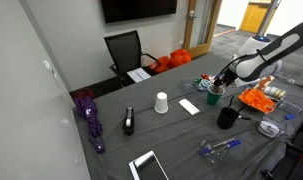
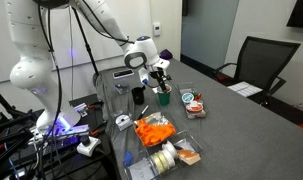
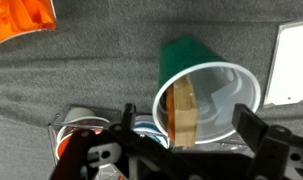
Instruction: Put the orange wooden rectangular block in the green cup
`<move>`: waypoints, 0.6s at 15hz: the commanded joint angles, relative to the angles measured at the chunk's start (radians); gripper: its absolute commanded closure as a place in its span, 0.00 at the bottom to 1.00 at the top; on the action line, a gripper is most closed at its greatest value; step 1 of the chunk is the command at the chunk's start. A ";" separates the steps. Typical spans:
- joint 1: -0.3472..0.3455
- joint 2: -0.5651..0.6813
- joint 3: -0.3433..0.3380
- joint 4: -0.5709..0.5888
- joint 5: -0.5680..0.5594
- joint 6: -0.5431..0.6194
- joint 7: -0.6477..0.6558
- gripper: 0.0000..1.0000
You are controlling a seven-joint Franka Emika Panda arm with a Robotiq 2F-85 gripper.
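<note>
The green cup (image 3: pixel 196 55) lies under the wrist camera, with its pale inside facing the lens. The orange wooden rectangular block (image 3: pixel 183 112) stands tilted inside it and leans on the rim. My gripper (image 3: pixel 186 135) is open just above the cup. Its two fingers are spread wide on either side of the block and do not touch it. In both exterior views the gripper (image 1: pixel 218 84) (image 2: pixel 161 80) hovers right over the cup (image 1: pixel 215 97) (image 2: pixel 163 97), and the block is too small to make out there.
A black mug (image 1: pixel 227 117) (image 2: pixel 138 96) stands close to the cup. A white upturned paper cup (image 1: pixel 162 103) and a white card (image 1: pixel 189 106) lie nearby. An orange bag (image 1: pixel 256 99) (image 2: pixel 151 130), a purple umbrella (image 1: pixel 89 115), a tablet (image 1: pixel 148 166) and a black chair (image 1: pixel 126 50) are around.
</note>
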 commanded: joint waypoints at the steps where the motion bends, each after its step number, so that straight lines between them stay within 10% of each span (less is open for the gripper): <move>1: -0.018 -0.025 0.015 -0.035 -0.023 0.031 0.001 0.00; 9: 0.026 -0.131 -0.096 -0.076 -0.179 -0.031 0.041 0.00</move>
